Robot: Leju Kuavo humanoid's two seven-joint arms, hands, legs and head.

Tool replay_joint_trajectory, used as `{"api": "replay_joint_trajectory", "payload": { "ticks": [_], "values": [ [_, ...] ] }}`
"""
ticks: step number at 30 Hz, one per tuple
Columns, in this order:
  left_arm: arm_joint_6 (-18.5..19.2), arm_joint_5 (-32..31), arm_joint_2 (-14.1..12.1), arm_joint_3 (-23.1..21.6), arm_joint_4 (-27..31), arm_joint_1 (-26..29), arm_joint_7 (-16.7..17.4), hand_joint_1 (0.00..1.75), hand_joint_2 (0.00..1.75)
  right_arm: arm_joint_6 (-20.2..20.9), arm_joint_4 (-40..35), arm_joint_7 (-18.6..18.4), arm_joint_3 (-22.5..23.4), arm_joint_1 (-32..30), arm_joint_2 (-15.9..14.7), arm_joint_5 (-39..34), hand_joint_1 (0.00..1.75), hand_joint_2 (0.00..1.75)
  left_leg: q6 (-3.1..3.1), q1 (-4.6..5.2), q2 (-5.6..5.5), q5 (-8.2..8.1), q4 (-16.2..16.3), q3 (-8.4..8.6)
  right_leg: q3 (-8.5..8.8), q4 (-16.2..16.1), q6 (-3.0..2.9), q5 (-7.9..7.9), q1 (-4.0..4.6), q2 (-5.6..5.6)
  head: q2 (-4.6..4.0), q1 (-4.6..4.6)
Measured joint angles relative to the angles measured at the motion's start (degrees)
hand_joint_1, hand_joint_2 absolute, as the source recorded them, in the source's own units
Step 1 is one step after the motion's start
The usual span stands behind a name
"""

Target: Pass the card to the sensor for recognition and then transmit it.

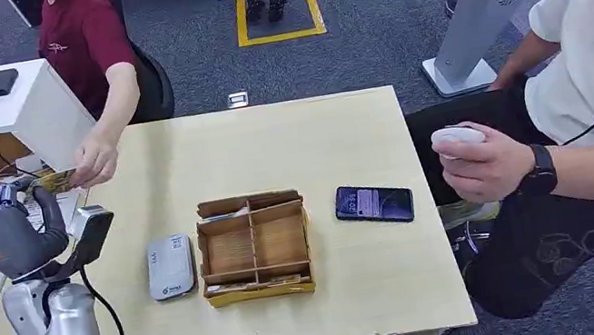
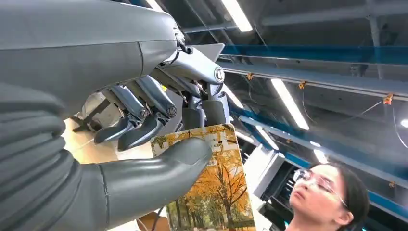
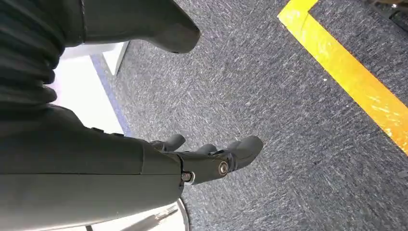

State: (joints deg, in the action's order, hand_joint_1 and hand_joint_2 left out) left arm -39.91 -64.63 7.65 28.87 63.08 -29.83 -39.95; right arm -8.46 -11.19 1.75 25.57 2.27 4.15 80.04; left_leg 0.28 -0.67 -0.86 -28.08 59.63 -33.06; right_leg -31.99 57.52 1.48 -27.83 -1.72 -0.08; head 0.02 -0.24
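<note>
Left hand (image 1: 11,238) pinching card (image 2: 211,187), person's hand (image 1: 95,159) seemingly touching it, right hand (image 3: 211,159) empty, fingers apart

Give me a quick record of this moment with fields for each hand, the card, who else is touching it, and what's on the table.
left hand: the left hand is raised at the table's left edge, gripping the card
card: the card, printed with autumn trees, is pinched under the thumb
person: a person's hand reaches the card's far end
right hand: the right hand hangs over grey carpet, holding nothing
table: on the table, card reader, wooden tray, phone
</note>
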Motion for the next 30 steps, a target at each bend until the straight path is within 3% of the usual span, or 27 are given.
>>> {"api": "replay_joint_trajectory", "payload": {
  "ticks": [1,2,11,15,17,19,22,26,30],
  "values": [
    [0.00,0.17,0.04,0.11,-0.17,-0.04,0.00,1.75,1.75,0.00,0.00,0.00,-0.11,0.00,0.02,0.02,0.00,1.75,0.00,0.00,0.00,0.00,0.00,0.00,0.00,0.00,0.00,0.00,0.00,0.01,0.00,0.00],
    [0.00,0.55,0.09,0.17,-0.33,-0.04,0.00,0.00,1.75,0.00,0.00,0.00,-0.15,0.00,0.00,0.04,0.00,1.75,0.00,0.00,0.00,0.00,0.00,0.00,0.00,0.00,0.00,0.00,0.00,0.02,0.00,0.00],
    [0.02,8.29,0.15,0.15,-2.01,-0.08,0.11,0.00,1.75,-0.22,0.00,0.20,-0.20,0.00,0.00,0.09,0.00,1.75,0.00,0.00,0.01,0.00,0.00,0.00,-0.04,0.00,0.00,0.00,0.00,0.01,0.00,0.02],
    [1.99,23.27,-0.50,-3.84,-4.44,-0.20,4.27,0.00,1.75,-0.31,0.00,0.15,-0.17,0.00,0.00,-0.39,0.00,1.75,0.00,-0.01,0.02,0.00,0.00,-0.01,-0.04,0.00,0.00,0.01,0.00,0.03,0.00,-0.02],
    [5.65,28.44,-1.58,-7.09,-4.22,0.62,5.95,0.00,1.75,-0.33,0.00,0.04,-0.06,-0.03,0.00,-0.94,0.00,1.75,0.00,0.00,0.01,0.00,-0.01,-0.02,0.02,0.02,0.00,0.01,0.00,0.02,0.00,0.02],
    [13.46,33.88,-3.73,-12.16,0.02,4.04,8.16,0.00,1.75,-0.39,0.00,0.02,0.37,-0.09,0.00,-1.68,0.00,1.75,-0.01,-0.01,0.16,-0.01,-0.01,0.00,-0.02,0.03,0.00,0.01,0.01,0.18,0.00,0.02],
    [23.79,40.07,-6.79,-19.61,8.56,11.13,8.90,0.00,1.75,-0.55,0.00,0.00,1.40,-0.70,0.00,-2.75,0.00,1.75,-0.01,0.00,0.13,-0.06,-0.01,-0.06,-0.08,0.02,-0.01,-0.02,0.00,0.15,0.00,-0.04],
    [28.72,40.53,-10.59,-27.07,20.00,21.31,6.00,0.00,1.75,-1.07,0.00,-0.31,2.84,-1.03,-0.02,-3.78,0.00,1.75,-0.04,0.00,0.20,-0.14,-0.02,-0.13,-0.22,0.02,-0.04,-0.08,-0.01,0.24,0.00,-0.07],
    [28.59,37.56,-13.14,-31.57,27.15,28.80,3.85,0.00,1.75,-1.07,0.00,-0.74,3.72,-1.29,-0.13,-3.91,0.00,1.75,-0.01,0.00,0.15,-0.16,-0.02,-0.16,-0.23,0.00,0.00,-0.11,-0.01,0.13,0.00,-0.04]
  ]
}}
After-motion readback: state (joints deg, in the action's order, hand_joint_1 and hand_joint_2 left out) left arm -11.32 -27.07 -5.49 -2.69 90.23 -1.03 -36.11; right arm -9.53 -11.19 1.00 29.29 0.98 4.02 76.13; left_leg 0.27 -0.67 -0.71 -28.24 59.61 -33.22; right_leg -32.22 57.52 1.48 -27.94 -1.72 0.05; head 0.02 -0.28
